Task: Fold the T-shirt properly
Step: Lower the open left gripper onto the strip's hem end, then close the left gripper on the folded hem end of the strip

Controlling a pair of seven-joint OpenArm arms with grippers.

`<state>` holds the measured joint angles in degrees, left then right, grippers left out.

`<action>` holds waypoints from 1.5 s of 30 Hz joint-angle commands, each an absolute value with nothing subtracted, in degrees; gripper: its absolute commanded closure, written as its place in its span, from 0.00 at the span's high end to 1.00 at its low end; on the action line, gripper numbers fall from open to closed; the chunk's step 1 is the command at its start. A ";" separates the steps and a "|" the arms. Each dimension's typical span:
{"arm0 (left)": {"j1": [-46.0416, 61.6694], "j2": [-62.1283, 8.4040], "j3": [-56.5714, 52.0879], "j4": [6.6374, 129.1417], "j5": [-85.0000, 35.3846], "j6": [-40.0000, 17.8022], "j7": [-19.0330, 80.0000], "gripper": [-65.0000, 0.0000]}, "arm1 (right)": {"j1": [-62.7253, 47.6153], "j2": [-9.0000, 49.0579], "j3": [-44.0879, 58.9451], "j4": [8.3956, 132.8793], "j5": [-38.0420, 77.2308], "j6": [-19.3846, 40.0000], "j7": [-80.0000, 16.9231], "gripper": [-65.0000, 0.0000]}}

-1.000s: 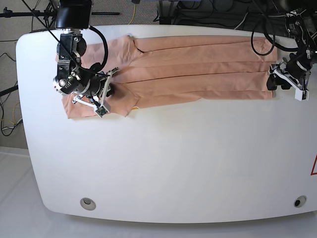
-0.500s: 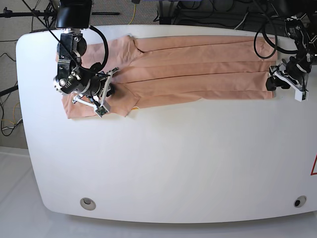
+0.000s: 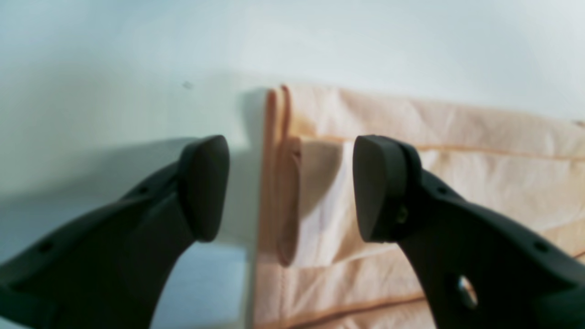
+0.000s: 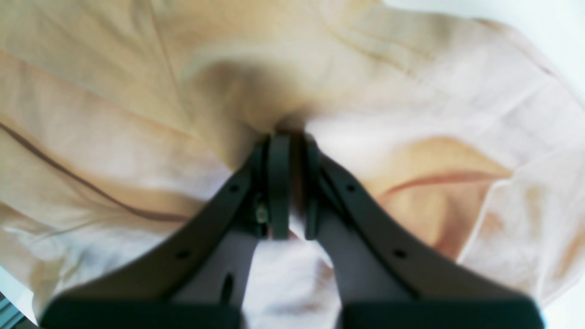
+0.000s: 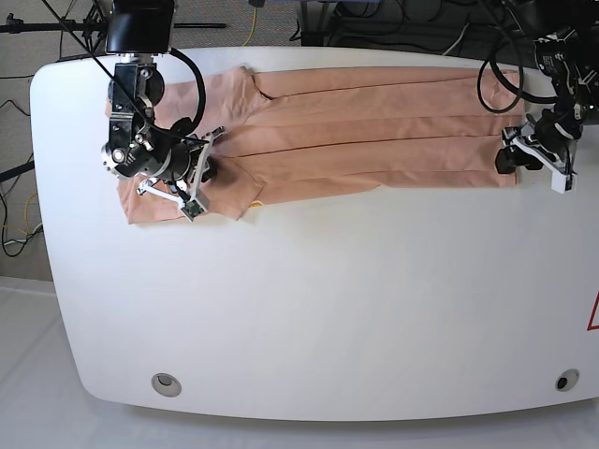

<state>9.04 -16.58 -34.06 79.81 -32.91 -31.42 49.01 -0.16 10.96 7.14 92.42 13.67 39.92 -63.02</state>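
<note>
The peach T-shirt [image 5: 374, 122] lies folded into a long creased band across the far side of the white table [image 5: 328, 299]. My right gripper [image 5: 204, 171] is at the band's left end, by the sleeve. In the right wrist view the right gripper [image 4: 292, 141] is shut on a pinched ridge of T-shirt [image 4: 114, 114] fabric. My left gripper [image 5: 512, 155] is at the band's right end. In the left wrist view the left gripper [image 3: 290, 187] is open and straddles the T-shirt [image 3: 457, 137] hem edge. One finger is over bare table and the other is over cloth.
Cables and stands crowd the floor beyond the table's far edge. Two round fittings [image 5: 167, 383] [image 5: 566, 381] sit near the front corners. A red mark [image 5: 593, 313] shows at the right edge.
The left gripper has opened a little wider and lowered slightly, over the shirt's right end. The right gripper and the shirt have not moved.
</note>
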 commanded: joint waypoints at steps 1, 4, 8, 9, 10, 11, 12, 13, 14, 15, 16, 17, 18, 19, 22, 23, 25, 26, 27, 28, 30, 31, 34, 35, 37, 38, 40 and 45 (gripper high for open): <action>9.31 -17.74 -33.82 81.32 -33.54 -32.26 47.42 0.59 | 0.36 11.23 7.19 93.11 13.72 40.00 -62.87 0.06; 9.70 -17.73 -33.22 81.82 -33.63 -33.07 47.02 0.59 | 0.47 11.23 7.21 92.96 13.71 40.00 -62.98 0.06; 9.69 -17.69 -32.56 81.78 -33.52 -33.17 46.88 0.58 | 0.49 11.26 7.18 92.94 13.68 40.00 -63.02 0.06; 9.59 -17.67 -32.33 81.70 -33.52 -33.15 46.90 0.59 | 0.49 11.28 7.18 92.94 13.68 40.00 -63.05 0.06; 9.50 -17.64 -32.10 81.61 -33.52 -33.13 46.92 0.59 | 0.49 11.29 7.18 92.94 13.69 40.00 -63.08 0.06; 9.37 -17.63 -31.85 81.46 -33.51 -33.05 46.93 0.59 | 0.51 11.31 7.17 92.94 13.65 40.00 -63.07 0.06; 9.24 -17.61 -31.60 81.30 -33.51 -32.97 46.93 0.59 | 0.52 11.33 7.16 92.95 13.61 40.00 -63.07 0.06; 8.95 -17.47 -31.05 80.83 -33.54 -32.60 47.06 0.60 | 0.56 11.33 7.16 92.95 13.54 40.00 -63.02 0.06; 8.66 -17.33 -30.50 80.36 -33.57 -32.23 47.18 0.60 | 0.59 11.33 7.16 92.96 13.46 40.00 -62.97 0.06; 8.65 -17.31 -30.38 80.26 -33.55 -32.25 47.10 0.60 | 0.58 11.35 7.19 92.96 13.50 40.00 -62.99 0.06; 8.64 -17.29 -30.25 80.15 -33.53 -32.27 47.02 0.60 | 0.56 11.37 7.22 92.96 13.53 40.00 -63.01 0.06; 8.61 -17.27 -30.17 80.00 -33.54 -32.30 46.94 0.60 | 0.57 11.36 7.21 92.94 13.49 40.00 -62.99 0.06; 8.58 -17.24 -30.09 79.84 -33.55 -32.33 46.87 0.60 | 0.57 11.35 7.20 92.92 13.45 40.00 -62.98 0.06; 8.60 -17.22 -30.02 79.74 -33.55 -32.42 46.75 0.60 | 0.57 11.35 7.23 92.95 13.43 40.00 -63.02 0.06; 8.68 -17.15 -29.80 79.45 -33.64 -32.88 46.39 0.60 | 0.50 11.33 7.23 92.95 13.38 40.00 -63.21 0.06; 8.69 -17.11 -29.80 79.37 -33.68 -33.14 46.30 0.58 | 0.53 11.33 7.23 92.96 13.38 40.00 -63.20 0.06; 8.97 -17.04 -29.49 79.36 -33.64 -33.63 45.85 0.49 | 0.50 11.30 7.19 93.11 13.31 40.00 -63.26 0.06; 9.23 -17.01 -29.18 79.44 -33.56 -33.87 45.48 0.42 | 0.44 11.27 7.16 93.24 13.23 40.00 -63.32 0.06; 9.24 -17.02 -29.12 79.45 -33.59 -33.96 45.35 0.37 | 0.49 11.27 7.16 93.24 13.22 40.00 -63.32 0.06; 9.25 -17.03 -29.06 79.46 -33.62 -34.06 45.21 0.31 | 0.54 11.27 7.16 93.23 13.21 40.00 -63.32 0.06; 9.22 -17.02 -28.97 79.48 -33.70 -34.19 45.12 0.20 | 0.48 11.29 7.13 93.27 13.35 40.00 -63.24 0.06; 9.22 -17.01 -28.94 79.53 -33.73 -34.24 45.15 0.16 | 0.49 11.28 7.12 93.25 13.34 40.00 -63.24 0.06; 9.25 -16.98 -28.94 79.79 -33.83 -34.33 45.03 0.04 | 0.49 11.29 7.11 93.29 13.39 40.00 -63.22 0.06; 9.28 -16.99 -28.97 80.00 -33.88 -34.38 44.90 0.03 | 0.53 11.26 7.15 93.29 13.40 40.00 -63.21 0.06; 9.35 -17.07 -29.23 80.59 -33.85 -34.24 45.14 0.01 | 0.54 11.20 7.12 93.31 13.36 40.00 -63.07 0.07; 9.39 -17.14 -29.46 80.97 -33.78 -34.06 45.49 0.00 | 0.51 11.17 7.05 93.34 13.32 40.00 -62.94 0.07; 9.45 -17.20 -29.48 81.65 -33.77 -33.84 45.43 0.01 | 0.49 11.17 7.07 93.37 13.34 40.00 -62.99 0.07; 9.87 -17.27 -29.51 84.53 -33.56 -33.17 45.83 0.01 | 0.57 11.12 7.04 93.60 13.30 40.00 -63.08 0.07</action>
<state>10.20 -16.27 -29.15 81.78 -32.80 -33.36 46.76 -0.10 10.92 7.03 92.49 13.32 39.92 -63.13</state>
